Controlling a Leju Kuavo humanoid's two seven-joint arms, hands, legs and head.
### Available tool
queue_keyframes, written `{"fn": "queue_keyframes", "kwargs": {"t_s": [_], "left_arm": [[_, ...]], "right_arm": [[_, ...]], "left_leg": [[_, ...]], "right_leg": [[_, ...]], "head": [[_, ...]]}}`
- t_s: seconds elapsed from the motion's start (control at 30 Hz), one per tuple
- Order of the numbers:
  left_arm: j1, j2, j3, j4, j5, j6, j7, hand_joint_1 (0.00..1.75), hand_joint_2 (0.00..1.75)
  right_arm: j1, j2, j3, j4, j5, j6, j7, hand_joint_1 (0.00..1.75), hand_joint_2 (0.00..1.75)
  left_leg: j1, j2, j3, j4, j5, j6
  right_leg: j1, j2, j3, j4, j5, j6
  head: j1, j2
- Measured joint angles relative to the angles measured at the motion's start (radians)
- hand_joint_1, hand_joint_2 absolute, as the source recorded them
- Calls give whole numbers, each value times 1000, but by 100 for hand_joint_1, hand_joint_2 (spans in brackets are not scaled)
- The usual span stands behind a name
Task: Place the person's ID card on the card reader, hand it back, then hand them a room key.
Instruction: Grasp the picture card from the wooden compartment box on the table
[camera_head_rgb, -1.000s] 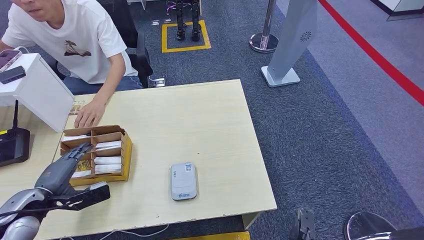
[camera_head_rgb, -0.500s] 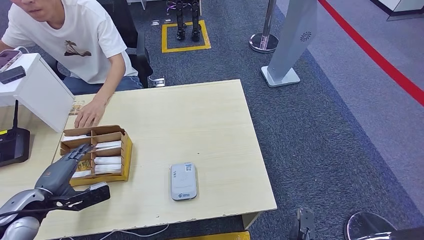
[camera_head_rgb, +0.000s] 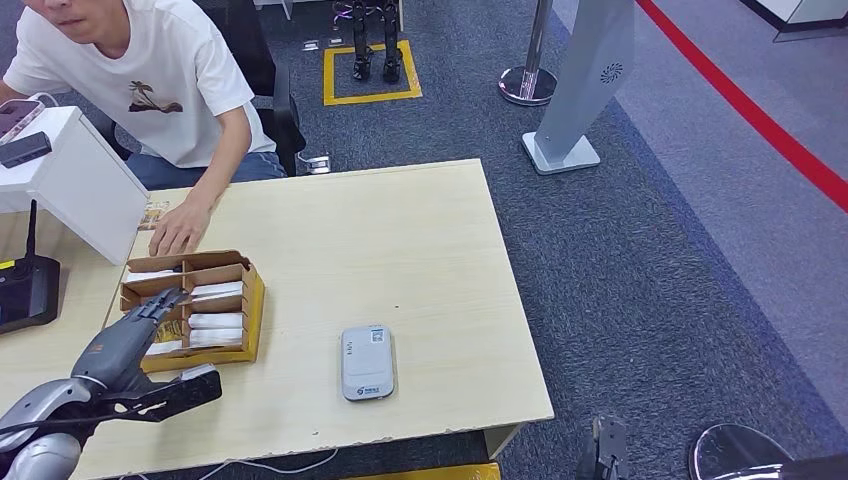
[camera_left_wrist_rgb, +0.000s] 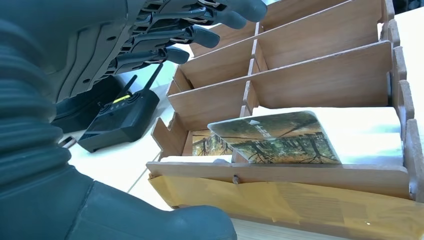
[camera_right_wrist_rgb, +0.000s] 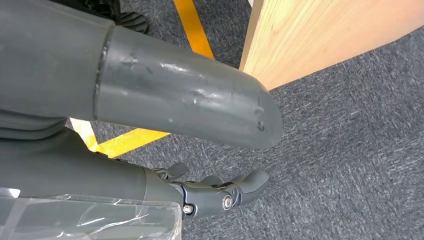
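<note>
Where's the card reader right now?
In the head view, the card reader lies flat near the table's front edge, right of the wooden card box.

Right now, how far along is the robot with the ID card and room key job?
Done, it seems: the card reader lies bare, no ID card on it, so that part may be over. In hand: the left hand hovers at the wooden card box, fingers spread over a printed card, holding nothing. Left: pick a room key and hand it to the person.
</note>
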Motion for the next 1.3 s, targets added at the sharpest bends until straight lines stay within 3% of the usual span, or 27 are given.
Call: {"fn": "queue_keyframes", "kwargs": {"t_s": [1.17,1.2,1.3], "left_arm": [[-63,-42,-34,52,5,-1,5,0,175],[-63,-42,-35,54,6,-1,4,16,175],[-63,-42,-36,56,16,-1,3,142,175]], "right_arm": [[0,8,8,0,8,1,3,0,0],[0,8,8,0,8,1,3,0,0],[0,8,8,0,6,1,3,0,0]], "left_leg": [[0,0,0,0,0,0],[0,0,0,0,0,0],[0,0,0,0,0,0]], "right_leg": [[0,0,0,0,0,0],[0,0,0,0,0,0],[0,0,0,0,0,0]], "head": [[0,0],[0,0],[0,0]]}}
